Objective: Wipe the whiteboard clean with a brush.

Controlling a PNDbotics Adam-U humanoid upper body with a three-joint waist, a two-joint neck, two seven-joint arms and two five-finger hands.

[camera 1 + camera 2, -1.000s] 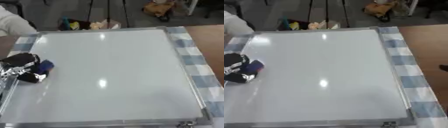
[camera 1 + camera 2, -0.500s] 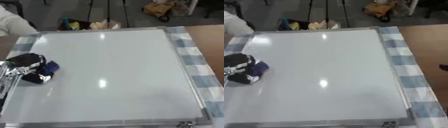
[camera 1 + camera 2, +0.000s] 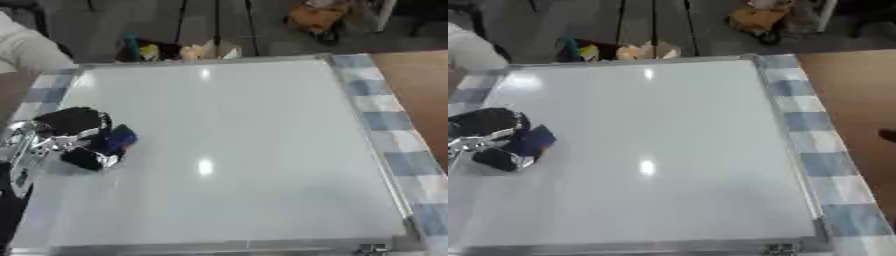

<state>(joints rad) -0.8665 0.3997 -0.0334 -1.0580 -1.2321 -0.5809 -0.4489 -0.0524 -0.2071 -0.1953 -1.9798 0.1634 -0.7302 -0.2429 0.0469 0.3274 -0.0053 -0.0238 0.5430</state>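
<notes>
Left hand (image 3: pixel 70 131) shifted right; brush (image 3: pixel 115 140) tip points right.

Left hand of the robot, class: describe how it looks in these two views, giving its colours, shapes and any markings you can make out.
The left hand is mostly black, with rounded, bulky dark finger segments and shiny silver metal parts at the wrist side. No markings or cables can be made out. A small dark shape at the right edge of the right eye view may be the right hand; too little shows to describe.
</notes>
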